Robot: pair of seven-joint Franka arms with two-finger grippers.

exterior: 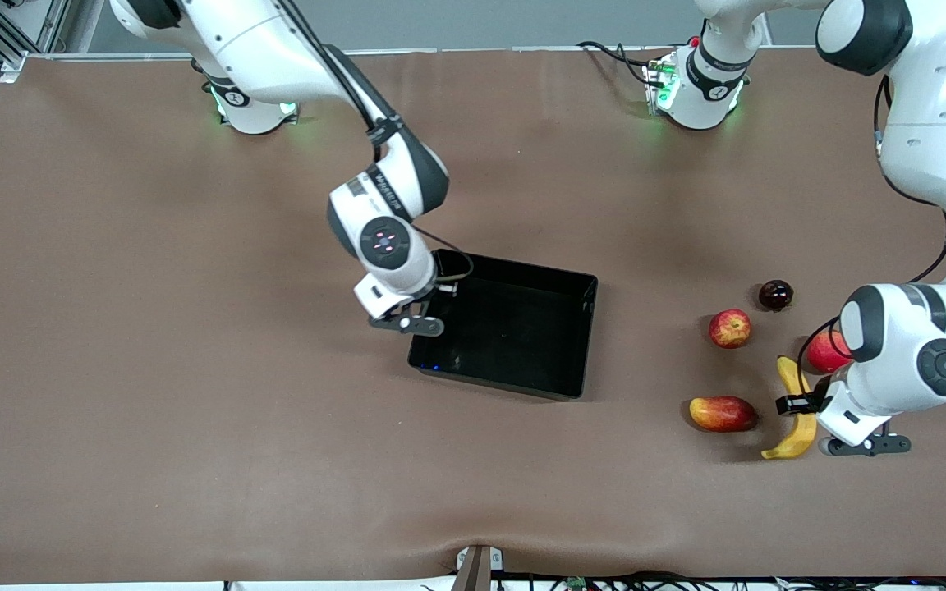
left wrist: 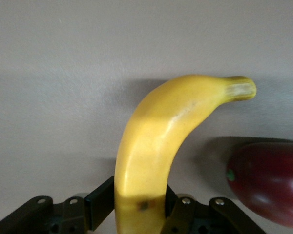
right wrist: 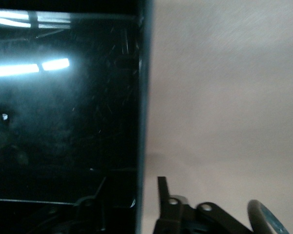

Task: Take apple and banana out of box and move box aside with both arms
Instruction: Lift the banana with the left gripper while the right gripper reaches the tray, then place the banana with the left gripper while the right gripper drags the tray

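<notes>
Both end effectors are engaged: the banana is clamped by the left one, and a wall of the box is straddled by the right one.

The banana [exterior: 796,414] is gripped about mid-length between the fingers of the left end effector [exterior: 801,404] at the left arm's end of the brown table [exterior: 153,369]; whether it is lifted cannot be told. The mango-like fruit [exterior: 723,413] lies just beside it at 9 o'clock, the apple [exterior: 730,328] at 11 o'clock, and a plain red fruit [exterior: 824,353] at 1 o'clock, partly hidden by the arm. A dark round fruit [exterior: 775,295] sits at 1 o'clock from the apple. The black box [exterior: 514,328] rests mid-table, well apart from the fruits. Its wall toward the right arm's end is bracketed by the right end effector [right wrist: 147,195], one finger inside and one outside; whether the rim is pinched cannot be told. Open table is seen on every side of the box.
</notes>
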